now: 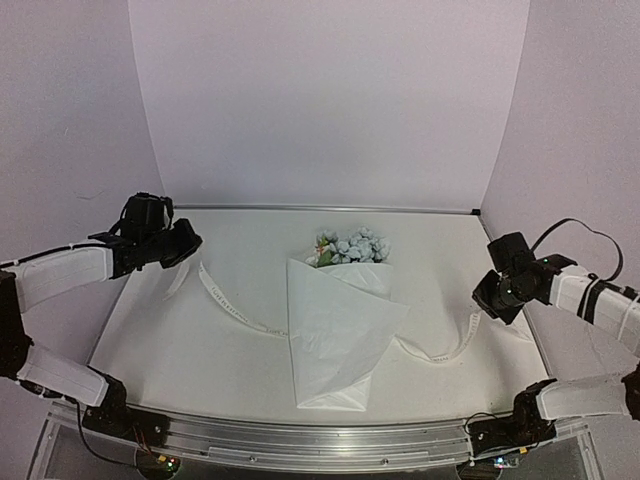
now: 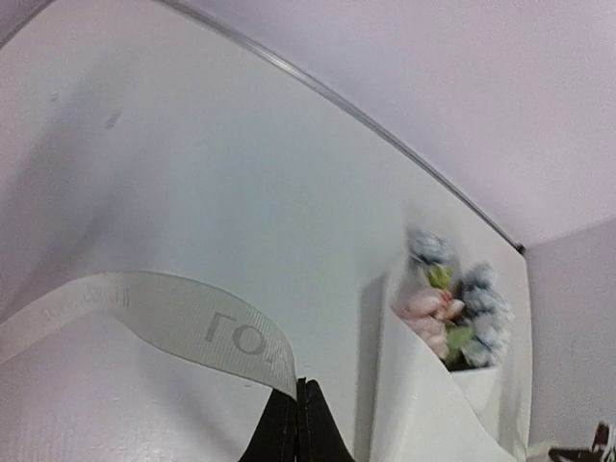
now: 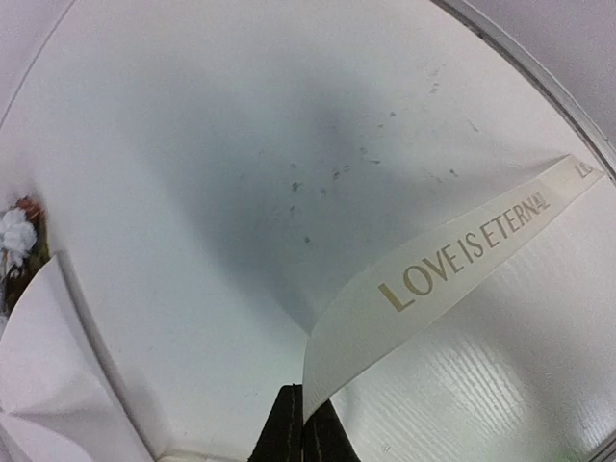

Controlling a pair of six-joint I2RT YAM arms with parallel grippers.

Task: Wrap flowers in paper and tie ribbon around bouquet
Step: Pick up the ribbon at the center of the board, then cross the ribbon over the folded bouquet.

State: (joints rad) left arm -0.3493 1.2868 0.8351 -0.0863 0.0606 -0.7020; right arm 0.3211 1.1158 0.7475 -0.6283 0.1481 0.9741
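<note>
Bouquet (image 1: 335,330) flat at mid-table, narrow tip toward the arm bases, wide end toward the back wall. Made of white paper (image 1: 325,365) folded into a cone, with pale blue and white flowers (image 1: 355,246) poking out of the wide end; a pink bloom also visible from the left wrist view. Crossed at about mid-height by the cream ribbon (image 1: 232,312), apparently running beneath the paper rather than over it, though hard to be sure from above. Ribbon slack on the white table (image 1: 170,360) on both sides of the cone, rising at each end to an arm. Left gripper (image 1: 190,243) raised off the table well left of the cone, fingers pressed together and pinching one ribbon end. Right gripper (image 1: 483,297) raised well to the right, near the table's right edge, likewise clamped tight on the other end, gold lettering "LOVE IS ETERNAL" readable along the strip from the right wrist view.
</note>
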